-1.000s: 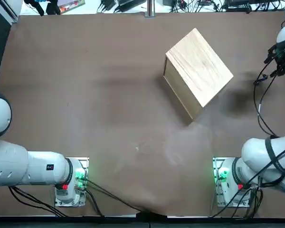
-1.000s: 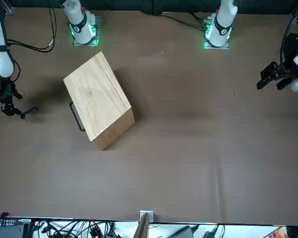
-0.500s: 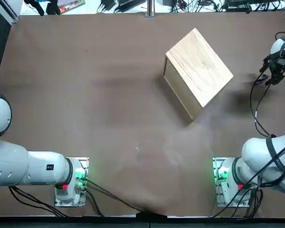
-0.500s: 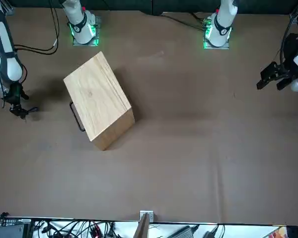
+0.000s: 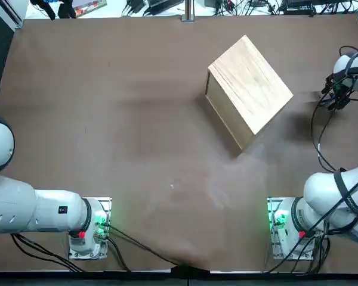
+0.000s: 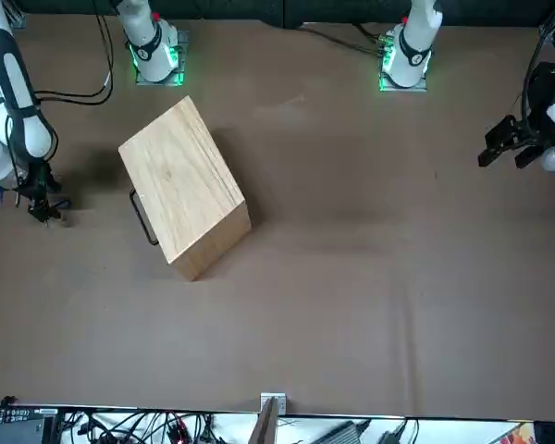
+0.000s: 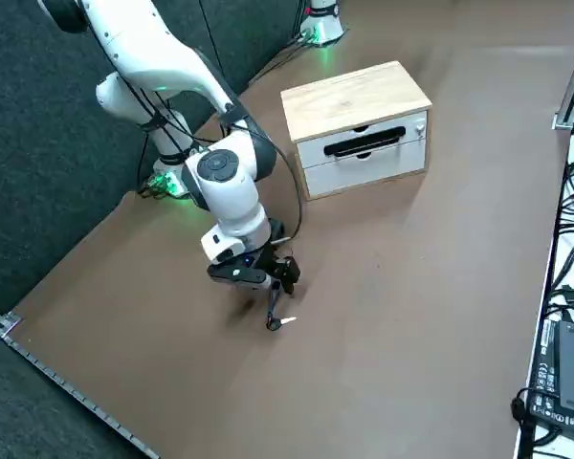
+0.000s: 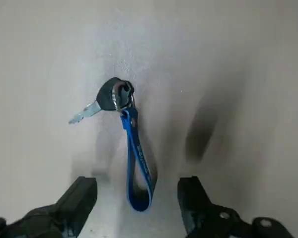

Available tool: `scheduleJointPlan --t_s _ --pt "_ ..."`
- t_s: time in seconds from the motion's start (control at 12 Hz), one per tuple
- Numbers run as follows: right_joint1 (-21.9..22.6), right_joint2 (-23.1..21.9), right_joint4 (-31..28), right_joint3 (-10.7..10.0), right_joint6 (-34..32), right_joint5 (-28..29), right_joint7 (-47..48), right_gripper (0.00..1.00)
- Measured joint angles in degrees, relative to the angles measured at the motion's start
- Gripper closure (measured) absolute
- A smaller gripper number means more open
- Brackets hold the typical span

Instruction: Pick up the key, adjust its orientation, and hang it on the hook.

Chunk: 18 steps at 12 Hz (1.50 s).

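And here's the right gripper (image 8: 137,191) over the worktop (image 7: 364,335), fingers spread wide! The key (image 8: 102,101) lies on the surface, ringed to a looped blue strap (image 8: 138,163), with the wooden drawer box (image 7: 359,129) standing well apart from them.

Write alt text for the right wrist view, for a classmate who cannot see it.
A key with a black head and a blue strap lies on the table, ungripped, beyond the two spread fingers of the right gripper.
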Motion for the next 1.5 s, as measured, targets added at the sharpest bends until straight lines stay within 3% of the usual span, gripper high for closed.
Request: scheduleJointPlan --t_s 0.75,0.83,1.0,1.08,1.17,1.25,1.42,1.5 --pt "0.01 1.21 -0.87 0.22 1.68 0.00 -0.04 0.03" --pt "0.01 1.22 -0.89 0.24 1.68 0.00 -0.04 0.11" --pt "0.00 1.21 -0.93 0.24 1.68 0.00 -0.04 0.17" --pt "-0.02 1.21 -0.94 0.24 1.68 0.00 -0.04 0.28" --pt "-0.02 1.21 -0.94 0.24 1.69 0.00 -0.04 0.30" --pt "-0.02 1.21 -0.94 0.24 1.69 0.00 -0.05 0.41" --pt "-0.02 1.21 -0.94 0.24 1.69 0.00 -0.09 0.44" --pt "-0.02 1.17 -0.94 0.26 1.69 0.00 -0.21 0.56"
